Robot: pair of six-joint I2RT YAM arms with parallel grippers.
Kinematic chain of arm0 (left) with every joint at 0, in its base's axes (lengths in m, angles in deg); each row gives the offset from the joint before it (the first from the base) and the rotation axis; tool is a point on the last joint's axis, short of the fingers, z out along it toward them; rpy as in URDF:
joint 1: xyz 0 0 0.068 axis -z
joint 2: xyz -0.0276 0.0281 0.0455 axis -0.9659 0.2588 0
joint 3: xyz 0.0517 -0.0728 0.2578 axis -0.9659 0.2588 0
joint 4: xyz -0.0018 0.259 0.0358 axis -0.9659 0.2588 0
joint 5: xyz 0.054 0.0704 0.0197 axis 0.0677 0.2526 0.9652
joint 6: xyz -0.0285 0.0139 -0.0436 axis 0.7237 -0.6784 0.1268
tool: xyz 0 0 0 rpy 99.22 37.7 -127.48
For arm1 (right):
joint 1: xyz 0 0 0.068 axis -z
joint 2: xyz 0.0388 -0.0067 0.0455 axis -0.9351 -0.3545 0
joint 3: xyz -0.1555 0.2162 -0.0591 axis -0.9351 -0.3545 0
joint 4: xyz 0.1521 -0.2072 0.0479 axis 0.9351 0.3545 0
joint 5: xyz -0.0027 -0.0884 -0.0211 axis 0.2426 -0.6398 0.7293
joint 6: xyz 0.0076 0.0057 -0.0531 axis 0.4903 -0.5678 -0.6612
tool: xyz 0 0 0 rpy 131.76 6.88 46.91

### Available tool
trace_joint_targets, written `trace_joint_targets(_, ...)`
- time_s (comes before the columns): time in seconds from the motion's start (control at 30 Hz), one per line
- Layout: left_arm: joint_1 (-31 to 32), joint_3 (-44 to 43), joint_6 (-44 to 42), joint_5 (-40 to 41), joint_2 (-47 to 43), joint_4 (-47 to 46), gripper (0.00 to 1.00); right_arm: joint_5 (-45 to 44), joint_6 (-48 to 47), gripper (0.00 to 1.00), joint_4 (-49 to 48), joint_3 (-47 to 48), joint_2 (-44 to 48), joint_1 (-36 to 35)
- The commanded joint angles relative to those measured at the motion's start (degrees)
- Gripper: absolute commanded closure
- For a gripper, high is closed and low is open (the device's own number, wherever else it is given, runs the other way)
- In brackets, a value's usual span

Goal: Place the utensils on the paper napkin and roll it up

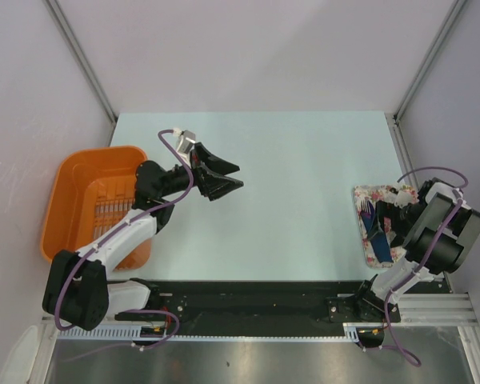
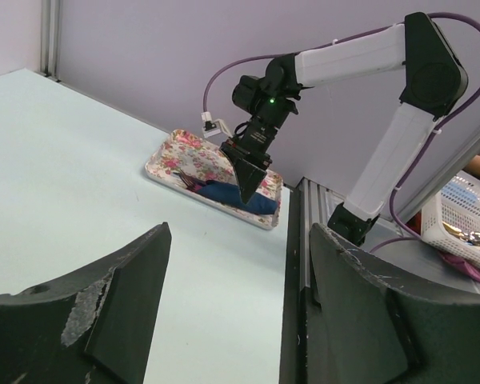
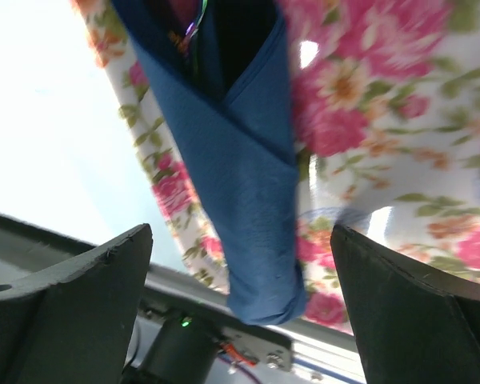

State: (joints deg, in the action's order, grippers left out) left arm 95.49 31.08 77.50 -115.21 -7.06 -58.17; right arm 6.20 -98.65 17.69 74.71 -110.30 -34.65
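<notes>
While the right gripper (image 3: pixel 242 232) hangs with its jaws spread wide, the paper napkin (image 3: pixel 256 176) lies directly between them as a rolled navy bundle, with a clear gap showing on either side of it in the wrist view. The roll rests in a floral-print tray (image 3: pixel 368 120) that stretches out beneath both fingers, its closed end nearest the fingertips and its folded, open end farther ahead of them. The utensils (image 1: pixel 368 210) are tucked inside, with only purple tips, the tines of a fork among them, poking from that far end; how many pieces the roll holds cannot be told. Across the pale table (image 1: pixel 304 160), the left gripper (image 1: pixel 240 176) is held above the surface, jaws likewise parted and nothing between them. Seen from its wrist, the tray and bundle sit well ahead of those jaws, framed in the gap. An orange basket (image 1: pixel 80 184) stands behind the left gripper.
</notes>
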Motion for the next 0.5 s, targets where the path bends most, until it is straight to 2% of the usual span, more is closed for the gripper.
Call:
trace_joint_targets(0.0, -0.28, -0.80, -0.39, 0.34, 0.10, -2.29, 0.24, -3.78, 0.19, 0.00, -6.97, -0.16, 1.82, -0.05)
trace_joint_targets(0.2, -0.36, -3.08, -7.16, 1.92, -1.13, 9.39, 0.19, -3.62, 0.46, 0.00, -5.22, 4.40, 4.63, 0.57)
trace_joint_targets(0.37, -0.62, -6.15, -15.93, 5.52, -3.24, 21.77, 0.09, -1.33, 0.29, 0.00, -0.58, 11.68, 4.99, -0.75)
trace_joint_targets(0.4, -0.89, -6.86, -17.00, 5.96, -3.42, 26.40, 0.01, -0.20, -0.06, 0.00, 0.40, 12.57, 4.73, -1.10)
trace_joint_targets(0.47, -1.76, -9.84, -20.15, 5.97, -3.59, 31.08, 0.01, 1.56, -0.07, 0.00, 3.30, 15.55, 4.90, -2.93)
